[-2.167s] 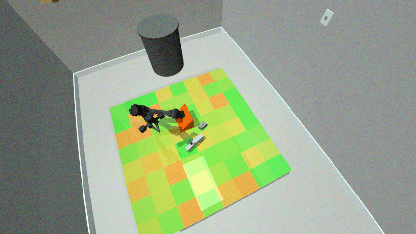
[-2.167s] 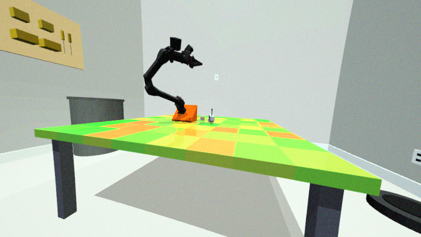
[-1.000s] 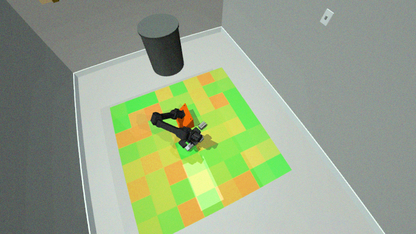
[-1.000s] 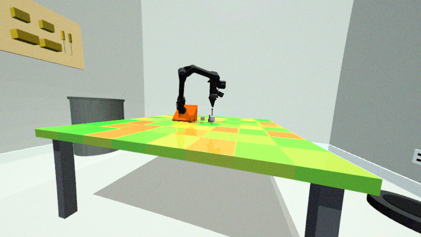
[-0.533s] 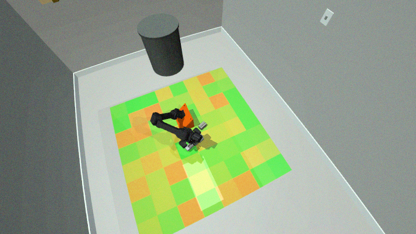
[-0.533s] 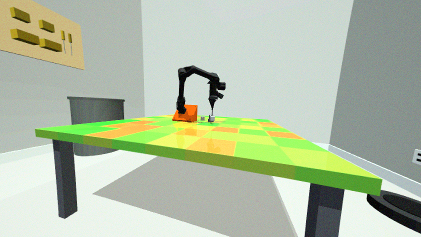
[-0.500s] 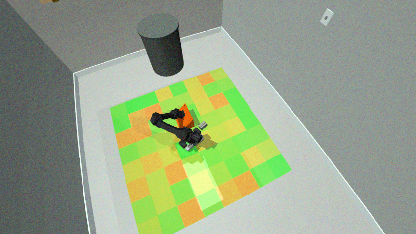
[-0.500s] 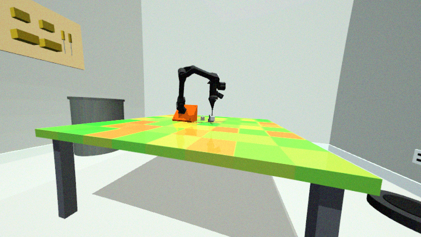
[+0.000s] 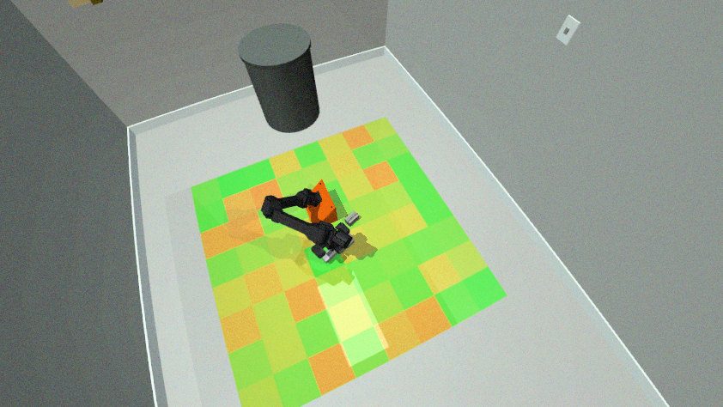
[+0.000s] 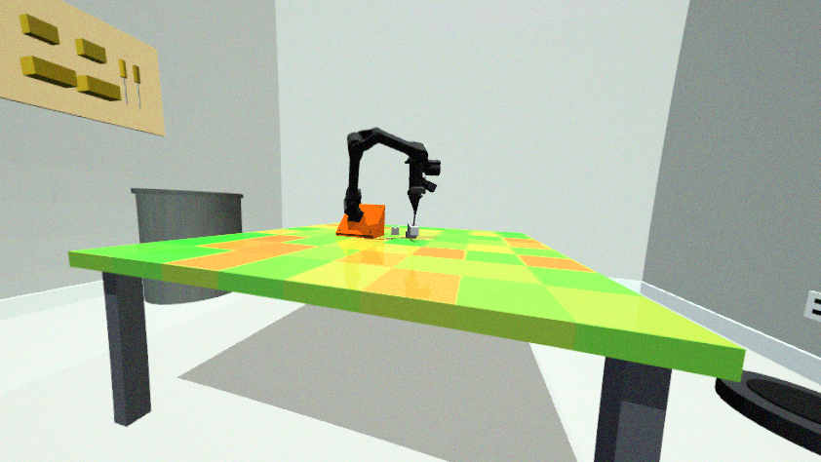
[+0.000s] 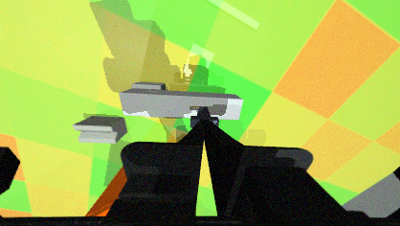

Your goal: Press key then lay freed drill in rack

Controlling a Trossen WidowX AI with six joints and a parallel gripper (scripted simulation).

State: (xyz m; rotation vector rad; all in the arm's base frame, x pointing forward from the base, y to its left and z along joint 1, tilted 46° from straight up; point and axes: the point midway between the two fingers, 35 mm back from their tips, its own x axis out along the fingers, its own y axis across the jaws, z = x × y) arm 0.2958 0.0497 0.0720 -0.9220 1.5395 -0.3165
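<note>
My gripper (image 10: pixel 414 210) (image 11: pixel 204 123) is shut and empty, pointing straight down over a long grey block (image 9: pixel 328 257) (image 10: pixel 413 230) (image 11: pixel 163 102). In the exterior view a thin dark upright stem (image 10: pixel 413 220) stands between the block and the fingertips, which are at or just above its top; contact cannot be told. In the wrist view a small dark part (image 11: pixel 213 122) shows at the block's near side, partly behind the fingertips. Which part is key and which is drill cannot be told. A small grey grooved piece (image 9: pixel 352 218) (image 10: pixel 394 230) (image 11: pixel 100 130), apparently the rack, lies apart from the block.
An orange wedge-shaped stand (image 9: pixel 325 201) (image 10: pixel 371 216) (image 11: pixel 107 192) is by the arm's base, near the grooved piece. All stand on a green, yellow and orange chequered table (image 9: pixel 429 272) (image 10: pixel 505 287). A dark bin (image 9: pixel 285 90) (image 10: pixel 189 247) stands on the floor beyond it.
</note>
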